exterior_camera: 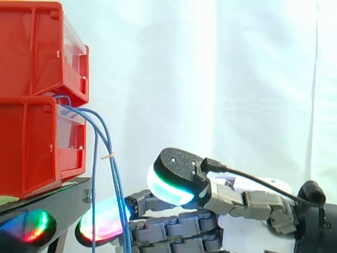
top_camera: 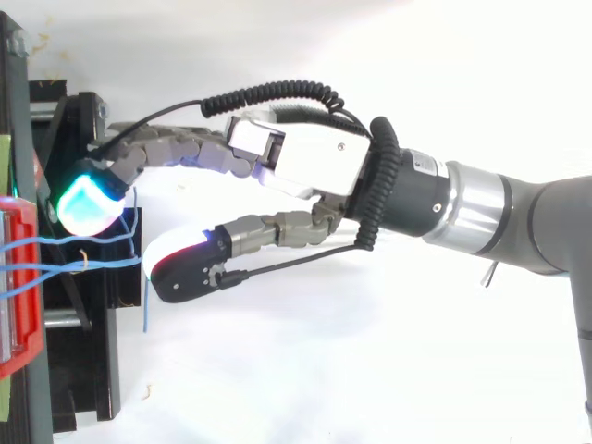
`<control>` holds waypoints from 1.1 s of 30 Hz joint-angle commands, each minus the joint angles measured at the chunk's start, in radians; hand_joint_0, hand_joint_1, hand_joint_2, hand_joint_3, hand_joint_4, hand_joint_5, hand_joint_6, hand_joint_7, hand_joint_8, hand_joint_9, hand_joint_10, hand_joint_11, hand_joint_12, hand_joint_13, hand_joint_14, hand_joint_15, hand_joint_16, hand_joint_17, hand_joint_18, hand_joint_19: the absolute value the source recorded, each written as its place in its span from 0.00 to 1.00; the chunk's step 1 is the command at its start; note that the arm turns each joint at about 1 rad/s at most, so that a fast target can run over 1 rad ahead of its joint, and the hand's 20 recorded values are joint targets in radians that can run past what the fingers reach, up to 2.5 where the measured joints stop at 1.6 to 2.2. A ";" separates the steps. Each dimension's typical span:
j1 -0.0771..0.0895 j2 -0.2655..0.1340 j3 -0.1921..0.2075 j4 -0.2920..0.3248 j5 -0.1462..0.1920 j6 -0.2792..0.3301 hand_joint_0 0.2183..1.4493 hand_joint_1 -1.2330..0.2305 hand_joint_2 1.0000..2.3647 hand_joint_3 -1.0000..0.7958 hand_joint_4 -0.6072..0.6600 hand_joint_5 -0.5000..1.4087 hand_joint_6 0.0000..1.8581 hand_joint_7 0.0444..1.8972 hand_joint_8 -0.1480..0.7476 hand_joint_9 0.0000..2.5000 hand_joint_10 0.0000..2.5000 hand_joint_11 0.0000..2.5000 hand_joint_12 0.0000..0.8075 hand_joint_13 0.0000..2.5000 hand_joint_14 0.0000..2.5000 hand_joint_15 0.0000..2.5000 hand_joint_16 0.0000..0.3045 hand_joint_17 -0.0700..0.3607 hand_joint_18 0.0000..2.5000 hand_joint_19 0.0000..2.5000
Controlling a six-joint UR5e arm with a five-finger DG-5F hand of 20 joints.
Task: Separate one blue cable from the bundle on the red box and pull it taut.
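Several thin blue cables [exterior_camera: 100, 137] come out between the two stacked red bins [exterior_camera: 31, 58] and hang down past the black stand's edge. From above, the blue cables [top_camera: 55, 242] run right from the red bin [top_camera: 23, 351] and drop off near the stand. My hand [top_camera: 314, 162] reaches in from the right, open, with its fingers stretched toward the stand. A cyan-glowing fingertip [top_camera: 88, 203] lies just beyond the cables, and the thumb [top_camera: 185, 264] is on their near side. In the side view the hand [exterior_camera: 174, 226] is low and the thumb pad [exterior_camera: 174, 184] is raised clear of the cables. Nothing is pinched.
The black stand [exterior_camera: 52, 197] carries the bins at the left. A small tan tie [exterior_camera: 108, 156] sits on one cable. A white curtain hangs behind. The arm takes up the right side.
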 commanded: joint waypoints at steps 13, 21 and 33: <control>0.000 -0.047 0.052 0.040 -0.017 0.001 0.26 0.51 0.00 0.28 0.64 0.17 0.27 0.34 0.37 0.16 0.00 0.00 0.31 0.08 0.00 0.03 0.12 0.35 0.01 0.12; -0.003 -0.047 0.060 0.029 -0.020 0.001 0.26 0.51 0.00 0.28 0.66 0.18 0.27 0.38 0.37 0.16 0.00 0.00 0.31 0.08 0.00 0.03 0.12 0.35 0.02 0.13; -0.006 -0.047 0.060 0.033 -0.038 0.009 0.26 0.49 0.00 0.28 0.71 0.21 0.27 0.47 0.39 0.18 0.00 0.00 0.31 0.10 0.00 0.03 0.12 0.36 0.05 0.13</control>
